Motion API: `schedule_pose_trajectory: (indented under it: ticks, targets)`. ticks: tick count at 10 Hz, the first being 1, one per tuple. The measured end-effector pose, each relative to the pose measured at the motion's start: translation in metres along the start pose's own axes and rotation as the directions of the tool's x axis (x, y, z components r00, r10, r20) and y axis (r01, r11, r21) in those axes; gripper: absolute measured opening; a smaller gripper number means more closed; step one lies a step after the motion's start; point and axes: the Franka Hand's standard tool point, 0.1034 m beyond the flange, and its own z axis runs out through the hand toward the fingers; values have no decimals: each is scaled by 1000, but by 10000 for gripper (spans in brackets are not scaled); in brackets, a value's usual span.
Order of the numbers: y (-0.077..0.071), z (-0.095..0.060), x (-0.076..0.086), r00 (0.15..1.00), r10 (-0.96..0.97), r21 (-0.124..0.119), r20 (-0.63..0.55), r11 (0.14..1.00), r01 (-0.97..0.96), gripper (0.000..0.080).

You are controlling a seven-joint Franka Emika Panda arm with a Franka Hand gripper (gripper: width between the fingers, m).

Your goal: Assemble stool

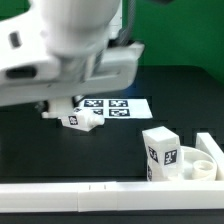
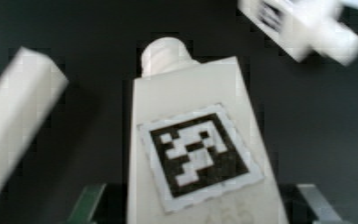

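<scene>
A white stool leg [image 2: 194, 140] with a black-and-white tag lies lengthwise between my gripper's [image 2: 208, 205] fingers [image 2: 98, 200], and the jaws stand closed in on its two long sides. In the exterior view this leg [image 1: 76, 121] sits low over the black table, directly under the big white gripper [image 1: 68, 108]. The round white seat [image 1: 207, 166] rests at the exterior view's right. A second tagged leg [image 1: 158, 150] stands upright at the seat's left side.
The marker board [image 1: 112, 107] lies flat just behind the held leg. A long white rail [image 1: 90, 195] runs along the table's front edge. The wrist view shows a long white piece [image 2: 25, 110] beside the leg and a blurred white part [image 2: 309, 30] beyond it.
</scene>
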Motion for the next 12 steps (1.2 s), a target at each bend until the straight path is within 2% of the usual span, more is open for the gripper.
schedule_pose_trajectory:
  ticks: [1, 2, 3, 4, 6, 7, 8, 9, 10, 11, 12]
  targets:
    - [-22, -28, 0, 998, 12, 31, -66, 999, -10, 321]
    - [-38, -51, 7, 985, 49, 49, -168, 998, -41, 321]
    - [-52, -67, 9, 966, 80, 63, -245, 996, -67, 321]
    - [-45, -64, 11, 945, 57, 41, -323, 998, -46, 322]
    - [-37, -65, 14, 893, 64, 15, -446, 998, -64, 322]
    - [-44, -67, 16, 868, 102, 46, -486, 995, -91, 322]
    - [-64, -75, 22, 834, 169, 127, -526, 985, -119, 322]
    - [-82, -86, 29, 806, 214, 188, -552, 973, -130, 322]
    - [-100, -101, 38, 754, 259, 221, -604, 963, -155, 322]
    - [-120, -109, 44, 729, 267, 224, -630, 962, -158, 322]
    - [-122, -110, 47, 717, 248, 197, -651, 968, -155, 322]
